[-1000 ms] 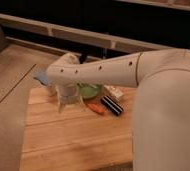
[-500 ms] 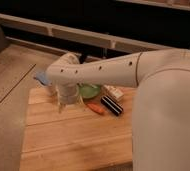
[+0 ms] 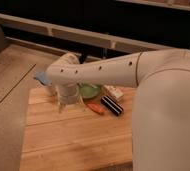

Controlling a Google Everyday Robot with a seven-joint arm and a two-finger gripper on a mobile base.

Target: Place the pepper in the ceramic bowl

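The orange-red pepper (image 3: 95,107) lies on the wooden table, just right of my gripper and in front of the green ceramic bowl (image 3: 89,91). The bowl is partly hidden behind my white arm. My gripper (image 3: 69,102) hangs down from the wrist over the table, left of the pepper and in front of the bowl.
A black block (image 3: 112,105) with a pale stripe lies right of the pepper. A pale object (image 3: 113,92) sits behind it. A blue cloth (image 3: 42,77) shows at the left behind the wrist. The wooden tabletop (image 3: 73,140) extends toward me; floor lies to the left.
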